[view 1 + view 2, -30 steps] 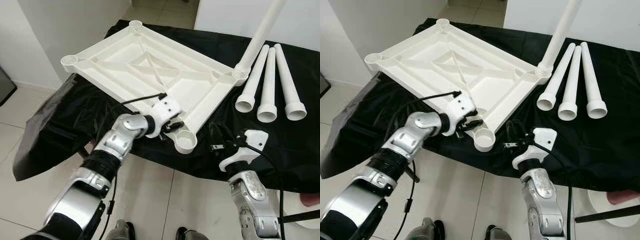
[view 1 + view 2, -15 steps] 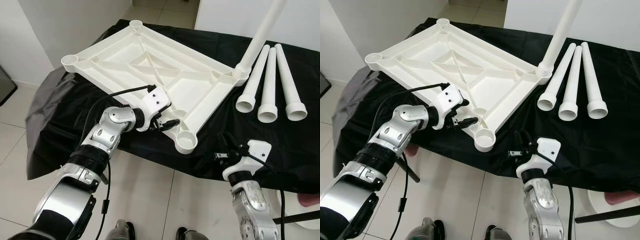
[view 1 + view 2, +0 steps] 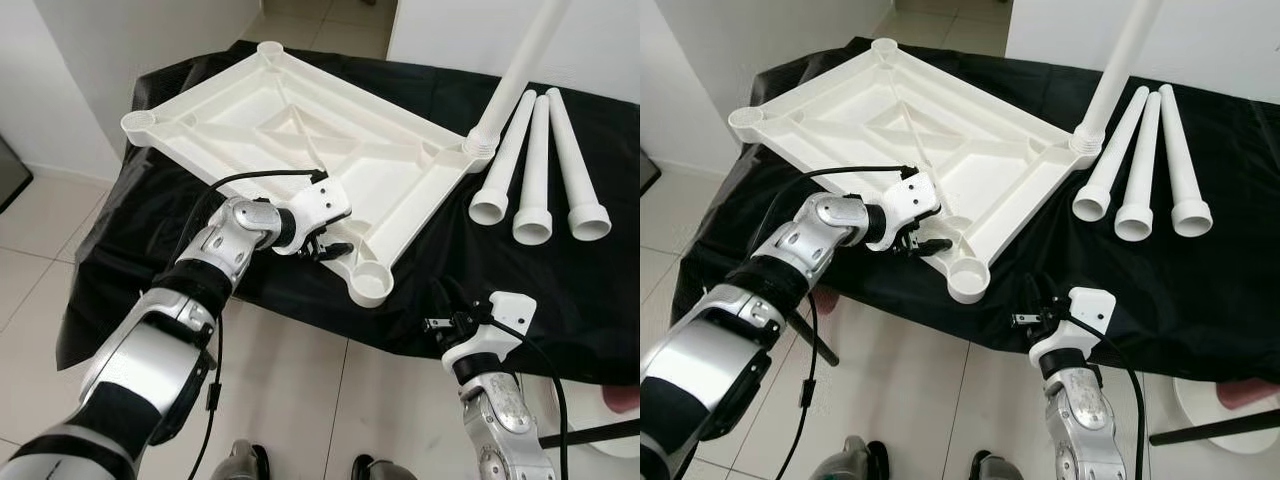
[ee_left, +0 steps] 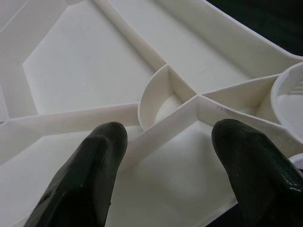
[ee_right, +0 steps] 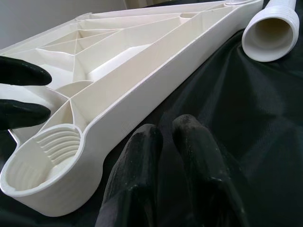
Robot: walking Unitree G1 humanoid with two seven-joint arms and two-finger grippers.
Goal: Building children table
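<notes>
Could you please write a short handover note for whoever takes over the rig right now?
Left gripper: fingers open over the near edge of the upside-down white tabletop, by the near corner socket.
Right gripper: fingers shut, empty, low over the black cloth.
Done: one leg stands in the far right socket.
Left: three loose legs lie on the cloth, right of the tabletop; three sockets are unfilled.

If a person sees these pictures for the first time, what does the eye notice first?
First comes the big white tabletop, lying upside down on the black cloth, with one leg already standing in its far right corner. Three loose legs lie side by side to its right. The left gripper sits open at the tabletop's near edge.
</notes>
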